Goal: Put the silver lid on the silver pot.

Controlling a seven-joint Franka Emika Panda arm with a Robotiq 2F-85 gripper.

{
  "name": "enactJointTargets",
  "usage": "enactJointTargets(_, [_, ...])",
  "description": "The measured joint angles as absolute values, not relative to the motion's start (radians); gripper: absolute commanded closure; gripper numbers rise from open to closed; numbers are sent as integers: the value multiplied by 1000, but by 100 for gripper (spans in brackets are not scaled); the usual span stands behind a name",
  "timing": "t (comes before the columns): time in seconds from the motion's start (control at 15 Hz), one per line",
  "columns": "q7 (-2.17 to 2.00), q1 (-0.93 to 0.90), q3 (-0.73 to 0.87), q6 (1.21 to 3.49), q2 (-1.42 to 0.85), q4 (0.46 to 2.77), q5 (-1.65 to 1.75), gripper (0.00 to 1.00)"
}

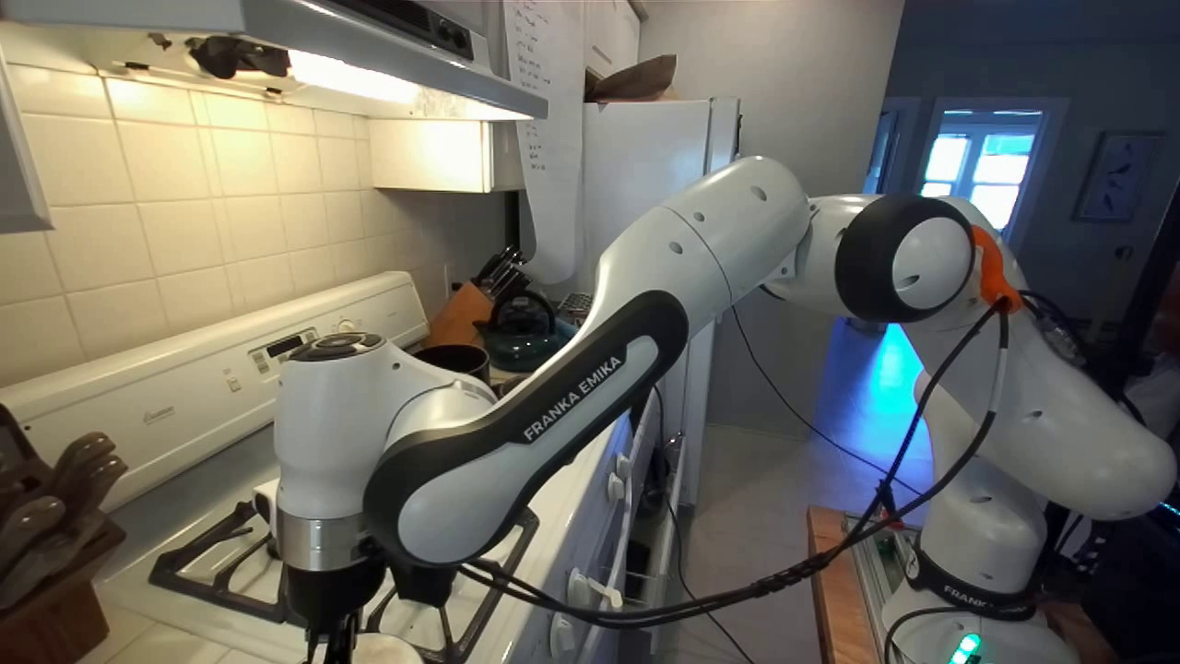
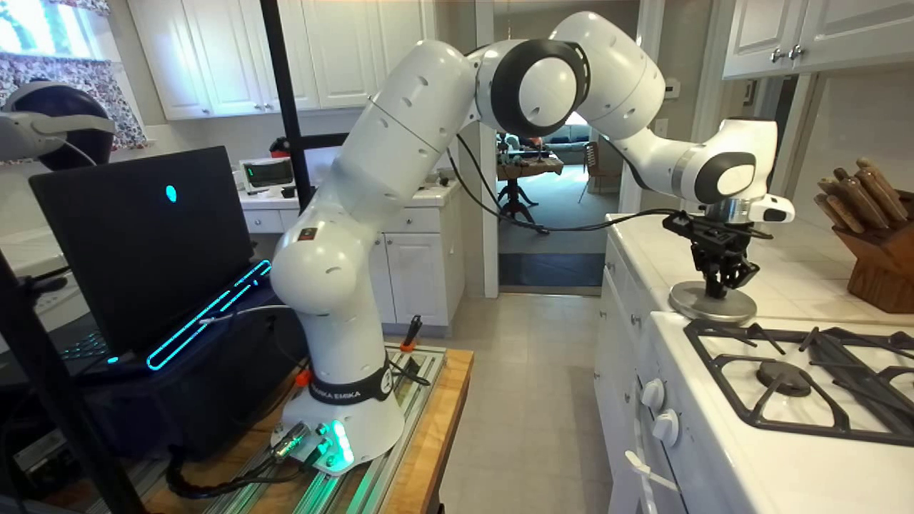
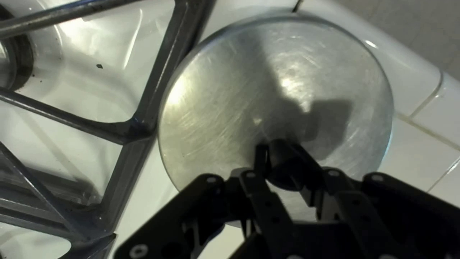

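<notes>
The gripper (image 3: 282,151) is clamped on the black knob (image 3: 284,171) of the silver lid (image 3: 273,115), at the front edge of the countertop (image 2: 660,250) where it meets the stove (image 2: 800,471). The burner grate (image 3: 140,129) runs just beside the lid's rim; a knife block (image 2: 882,271) stands toward the back edge. Only the wrist view makes out the knob; only an exterior view shows the teal kettle (image 1: 516,349) beyond the stove.
</notes>
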State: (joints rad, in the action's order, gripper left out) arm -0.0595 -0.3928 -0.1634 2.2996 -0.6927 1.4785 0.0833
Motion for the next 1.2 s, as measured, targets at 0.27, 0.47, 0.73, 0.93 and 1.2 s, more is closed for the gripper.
enactJointTargets(0.27, [-60,-393,-163,2300,-679,1473,83,94])
enactJointTargets(0.47, [-60,-392,-160,2300,-657,1473,83,94])
enactJointTargets(0.73, [-61,-377,-153,2301,-606,1490,83,94])
enactJointTargets(0.93, [-77,-356,-137,2305,-544,1531,83,94])
enactJointTargets(1.2, [-106,-319,-115,2320,-450,1617,83,94])
